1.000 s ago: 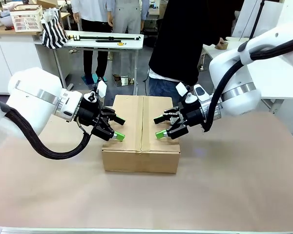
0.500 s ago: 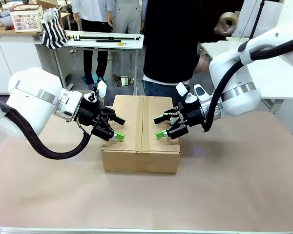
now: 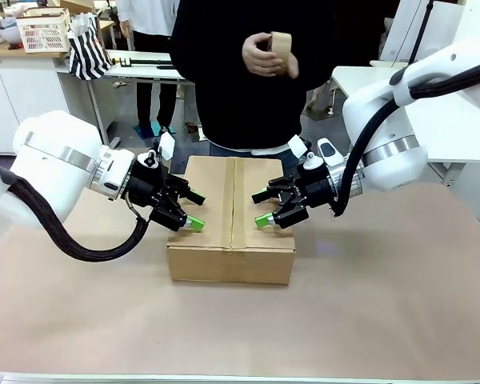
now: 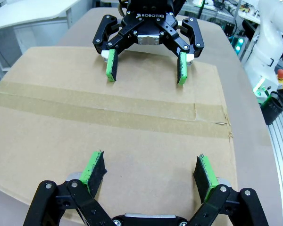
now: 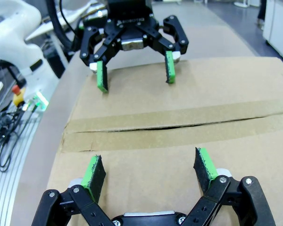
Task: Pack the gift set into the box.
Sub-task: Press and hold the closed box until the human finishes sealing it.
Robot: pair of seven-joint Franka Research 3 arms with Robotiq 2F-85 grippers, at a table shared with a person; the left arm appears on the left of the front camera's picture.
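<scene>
Box (image 3: pixel 224 188): matt brown cardboard, taped seam
Table (image 3: pixel 368 304): matt brown paper cover
Left arm (image 3: pixel 56 152): glossy white plastic

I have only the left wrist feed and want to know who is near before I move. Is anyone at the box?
Observer: Yes. A person stands at the table's far edge, just behind the box.
Operator: Any hand over the box?
Observer: No. One hand is at chest height, holding a small brown roll.
Operator: How does the seam look from the other side?
Observer: The right wrist view shows a thin dark slit along it.
</scene>
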